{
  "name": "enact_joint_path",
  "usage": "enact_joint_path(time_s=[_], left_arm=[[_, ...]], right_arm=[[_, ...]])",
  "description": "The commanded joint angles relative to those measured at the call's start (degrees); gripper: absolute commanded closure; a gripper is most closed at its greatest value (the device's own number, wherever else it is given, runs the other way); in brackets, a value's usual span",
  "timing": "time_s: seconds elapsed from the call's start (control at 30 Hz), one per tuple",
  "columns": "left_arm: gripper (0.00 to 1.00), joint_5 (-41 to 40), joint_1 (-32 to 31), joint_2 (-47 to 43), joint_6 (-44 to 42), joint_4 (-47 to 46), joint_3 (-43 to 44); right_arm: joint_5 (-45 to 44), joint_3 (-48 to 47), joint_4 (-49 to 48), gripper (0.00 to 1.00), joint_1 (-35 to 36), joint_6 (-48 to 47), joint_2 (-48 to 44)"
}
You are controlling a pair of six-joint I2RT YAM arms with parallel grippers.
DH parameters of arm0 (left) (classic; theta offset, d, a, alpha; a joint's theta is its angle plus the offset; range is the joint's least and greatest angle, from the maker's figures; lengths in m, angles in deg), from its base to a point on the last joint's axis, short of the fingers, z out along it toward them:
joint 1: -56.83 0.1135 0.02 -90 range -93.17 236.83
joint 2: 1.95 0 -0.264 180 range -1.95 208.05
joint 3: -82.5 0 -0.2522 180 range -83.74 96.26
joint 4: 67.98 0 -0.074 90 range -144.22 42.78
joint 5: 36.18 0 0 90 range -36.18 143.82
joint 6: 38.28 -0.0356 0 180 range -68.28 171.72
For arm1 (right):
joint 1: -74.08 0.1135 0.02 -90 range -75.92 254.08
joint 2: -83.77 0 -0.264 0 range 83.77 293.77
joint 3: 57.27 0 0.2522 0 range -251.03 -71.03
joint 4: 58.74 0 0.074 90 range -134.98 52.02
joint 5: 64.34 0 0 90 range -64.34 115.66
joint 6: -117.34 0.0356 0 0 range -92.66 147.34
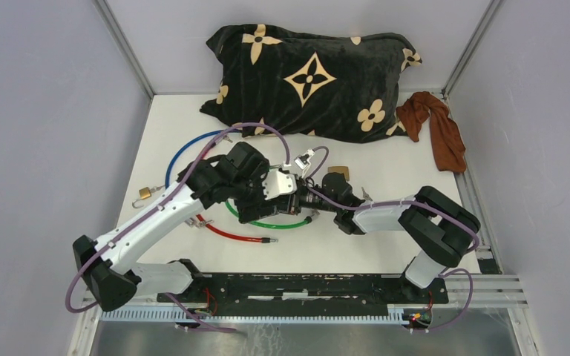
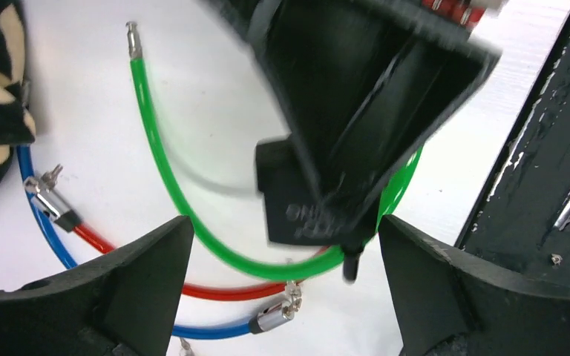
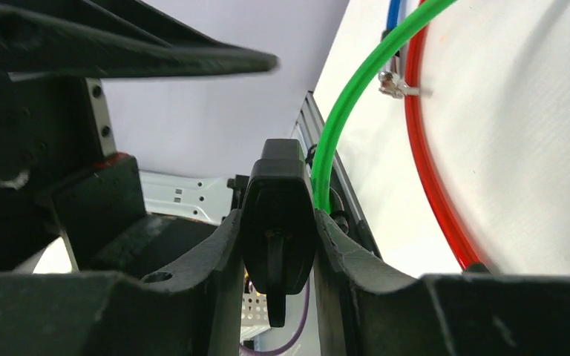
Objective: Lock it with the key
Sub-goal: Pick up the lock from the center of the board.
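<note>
— What is gripped at this moment?

— A black object is clamped between the fingers of the right gripper (image 3: 277, 222). It is held near the middle of the white surface (image 1: 415, 170), between the two arms. The left gripper (image 2: 284, 226) is spread wide to either side of it, and nothing is touched by its jaws.

— And where is the key to be found?

— A short dark stub (image 2: 350, 265) is seen protruding from one end of the black object. It is judged to be the key, already seated, though that cannot be confirmed.

— What could go wrong from here?

— If the stub is approached off-axis by the left fingers, it may be knocked askew or drawn out instead of turned. The black object is pinched by its sides only, so it could be twisted within the right grip once torque is applied, and the turn would be lost. The green cable looks stiff and is looped. The red cable (image 2: 223, 291) and blue cable (image 2: 208, 330) lie close beneath and could be snagged.
</note>
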Motion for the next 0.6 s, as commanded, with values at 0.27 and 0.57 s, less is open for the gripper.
enact_joint_path(time_s=[0.27, 0.57], left_arm=[[0.24, 17.6, 14.6, -16.5, 2.2, 4.0, -10.0], [0.12, 24.1, 14.6, -28.7, 6.7, -18.5, -23.1]], right_arm=[[-0.2, 1.3, -10.4, 1.00, -1.4, 3.4, -6.0], [-0.7, 1.4, -10.0, 1.00, -1.2, 2.7, -8.7]])
